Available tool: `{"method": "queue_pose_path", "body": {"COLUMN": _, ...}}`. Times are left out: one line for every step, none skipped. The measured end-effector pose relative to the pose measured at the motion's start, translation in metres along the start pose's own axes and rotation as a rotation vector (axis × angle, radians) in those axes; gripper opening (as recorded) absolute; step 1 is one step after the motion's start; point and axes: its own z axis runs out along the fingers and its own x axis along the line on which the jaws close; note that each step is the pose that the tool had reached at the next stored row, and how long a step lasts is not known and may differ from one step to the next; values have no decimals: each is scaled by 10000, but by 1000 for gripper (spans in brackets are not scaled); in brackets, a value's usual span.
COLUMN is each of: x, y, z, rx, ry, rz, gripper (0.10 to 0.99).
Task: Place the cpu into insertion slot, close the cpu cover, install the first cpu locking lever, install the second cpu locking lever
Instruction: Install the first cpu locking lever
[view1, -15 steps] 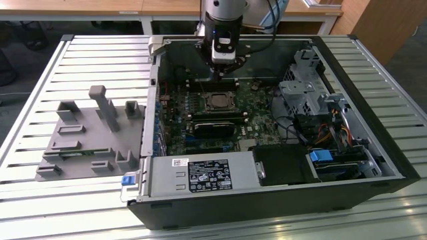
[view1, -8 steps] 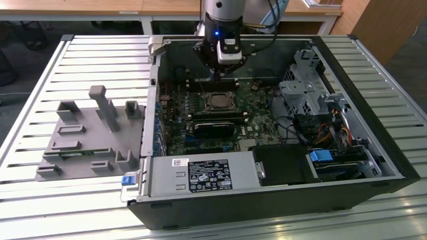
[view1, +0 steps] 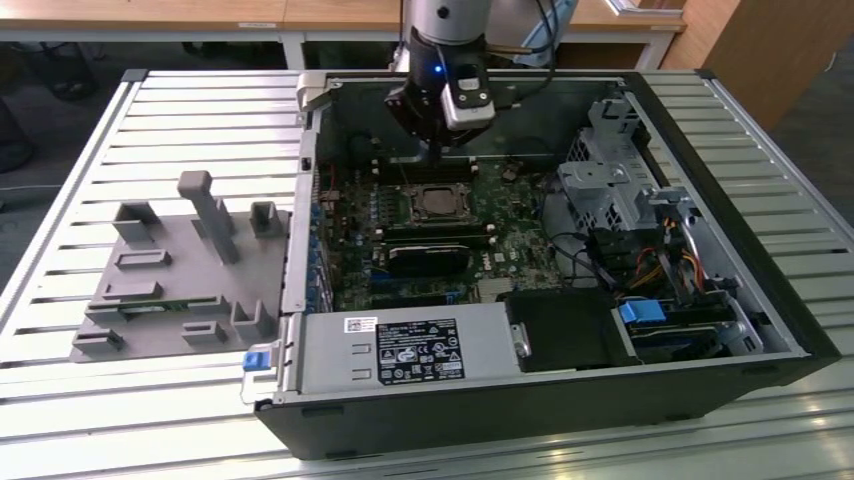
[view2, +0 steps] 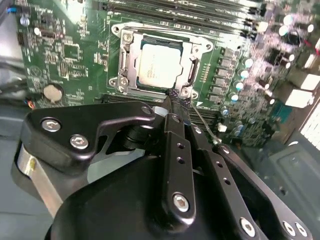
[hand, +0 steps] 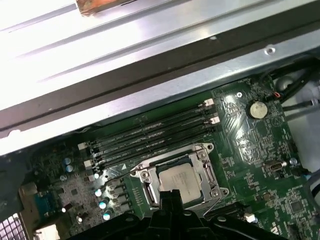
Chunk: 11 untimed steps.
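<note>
The cpu (view2: 159, 64) lies flat in the insertion slot (view2: 118, 82) on the green board, its silver top showing in both wrist views (hand: 178, 177). The cpu cover (view2: 124, 61) lies down around the chip's edges. My gripper (view2: 173, 99) hangs just above the socket's near edge, shut, with nothing visible between its black fingers (hand: 170, 196). A thin wire lever (view2: 206, 127) runs off from the socket's corner beside the fingertips. In the exterior view the gripper (view1: 430, 152) is over the back of the socket (view1: 435, 203).
The open computer case (view1: 787, 330) lies on a slatted metal table. Long black memory slots (hand: 150, 134) run beside the socket. A silver power supply (view1: 407, 350) fills the case's front, drive cages (view1: 607, 185) the exterior view's right. A grey fixture (view1: 174, 270) stands outside.
</note>
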Motion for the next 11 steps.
{"method": "queue_pose_path", "body": {"x": 0, "y": 0, "z": 3, "rx": 1, "ry": 1, "rz": -195, "gripper": 106}}
{"method": "queue_pose_path", "body": {"x": 0, "y": 0, "z": 5, "rx": 2, "ry": 1, "rz": -376, "gripper": 106}}
{"method": "queue_pose_path", "body": {"x": 0, "y": 0, "z": 7, "rx": 2, "ry": -1, "rz": -555, "gripper": 106}}
{"method": "queue_pose_path", "body": {"x": 0, "y": 0, "z": 9, "rx": 2, "ry": -5, "rz": -734, "gripper": 106}}
{"method": "queue_pose_path", "body": {"x": 0, "y": 0, "z": 11, "rx": 2, "ry": -10, "rz": -913, "gripper": 106}}
{"method": "queue_pose_path", "body": {"x": 0, "y": 0, "z": 14, "rx": 1, "ry": -12, "rz": -1092, "gripper": 106}}
{"method": "queue_pose_path", "body": {"x": 0, "y": 0, "z": 16, "rx": 1, "ry": -13, "rz": -1274, "gripper": 106}}
{"method": "queue_pose_path", "body": {"x": 0, "y": 0, "z": 18, "rx": 2, "ry": -13, "rz": -1452, "gripper": 106}}
{"method": "queue_pose_path", "body": {"x": 0, "y": 0, "z": 20, "rx": 5, "ry": -12, "rz": -1649, "gripper": 106}}
{"method": "queue_pose_path", "body": {"x": 0, "y": 0, "z": 23, "rx": 5, "ry": -11, "rz": -1828, "gripper": 106}}
{"method": "queue_pose_path", "body": {"x": 0, "y": 0, "z": 24, "rx": 6, "ry": -13, "rz": -2008, "gripper": 106}}
